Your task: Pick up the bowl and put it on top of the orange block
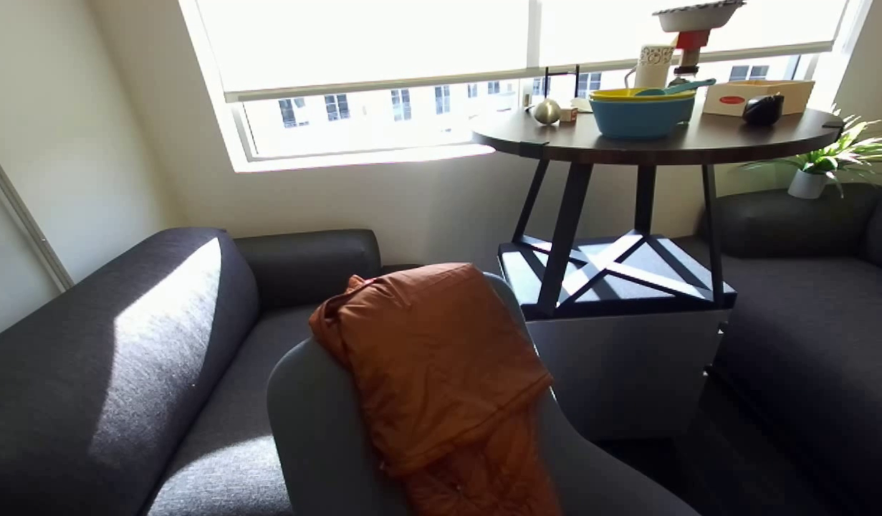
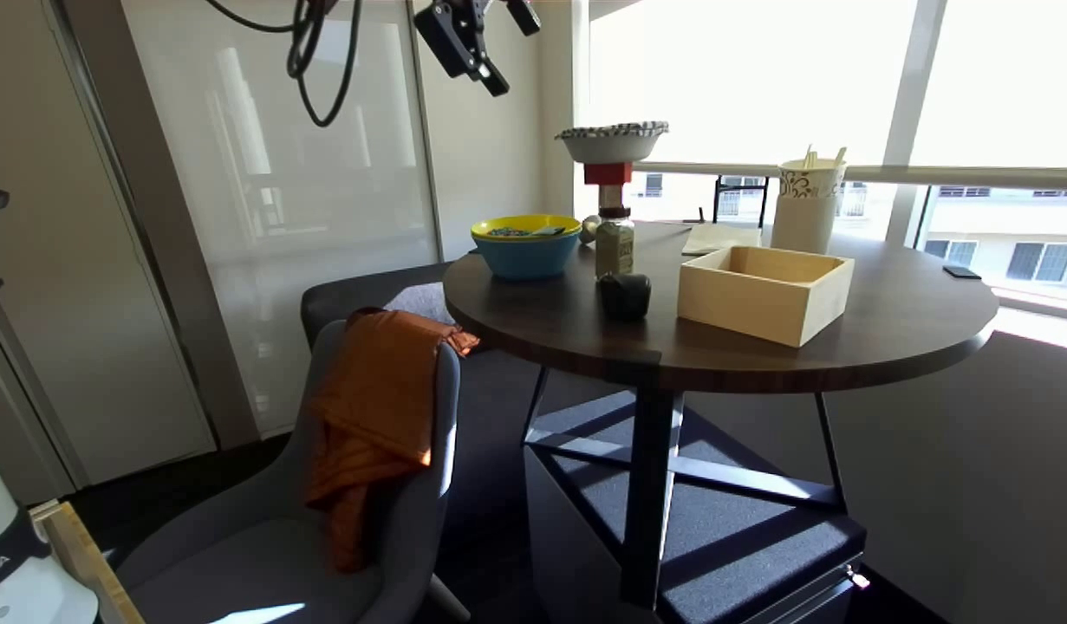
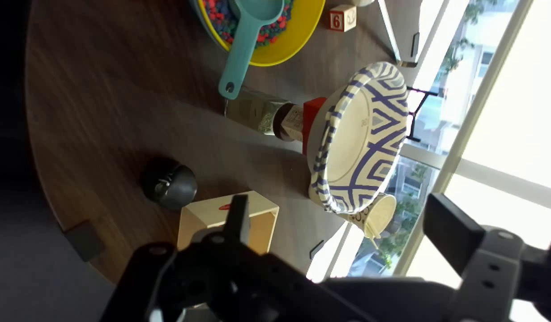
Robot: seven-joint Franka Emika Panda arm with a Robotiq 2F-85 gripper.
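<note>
Wrist view: black object [image 3: 174, 185], wooden box [image 3: 210, 212], yellow bowl [image 3: 304, 31] near patterned bowl [image 3: 358, 138].

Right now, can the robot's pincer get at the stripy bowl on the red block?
Probably yes: the pincer is open, and the wrist view shows nothing between it and the stripy bowl atop the red block. They're apart, so it would have to move closer.

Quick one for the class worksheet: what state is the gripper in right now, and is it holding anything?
Gripper: open, holding nothing; the bowl sits on the red block, apart from it.
</note>
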